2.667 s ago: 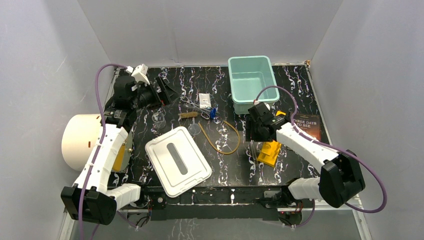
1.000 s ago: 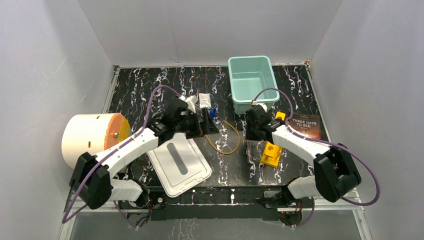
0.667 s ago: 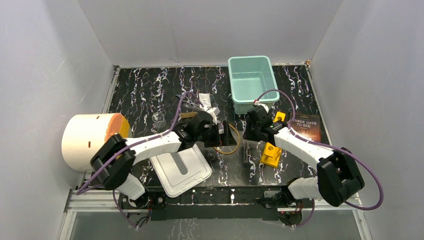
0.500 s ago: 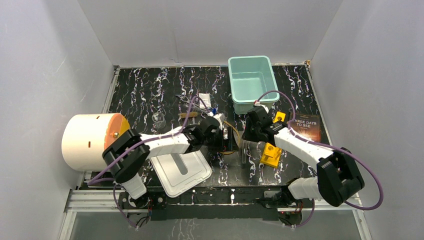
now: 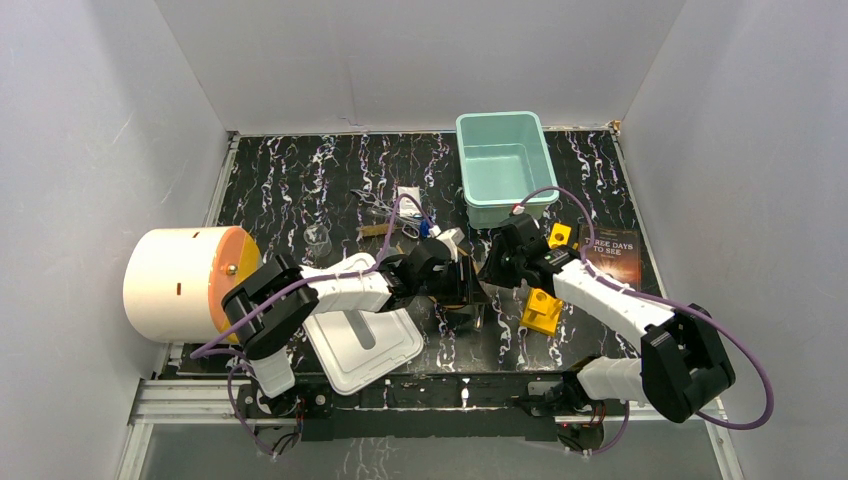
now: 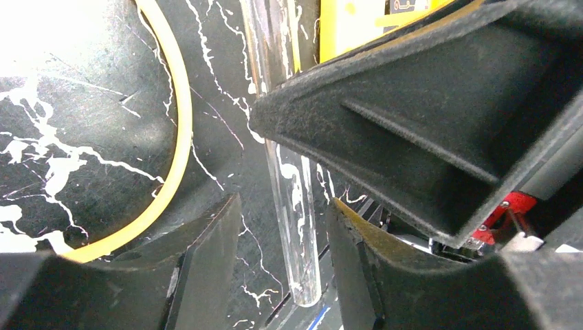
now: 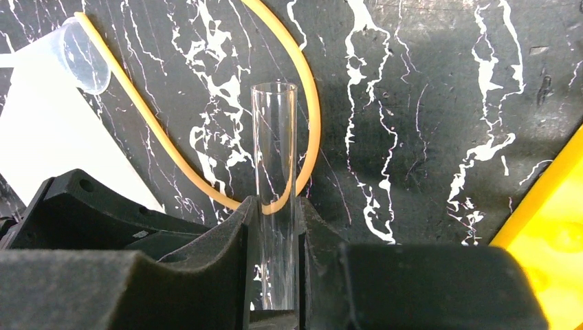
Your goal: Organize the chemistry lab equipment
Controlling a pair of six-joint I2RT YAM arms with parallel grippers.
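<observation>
Black marbled desk, centre: glass tube clamped in right gripper, near tubing loop. Spread left gripper straddles tube's lower end. Risk: right releasing before left closes; tube drops, cracks.

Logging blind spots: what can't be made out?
Top external: left gripper and right gripper cover the clear glass test tube and most of the amber tubing loop.
Left wrist: frame edge cuts off one tube end.
Right wrist: own fingers hide the tube's near end.
</observation>
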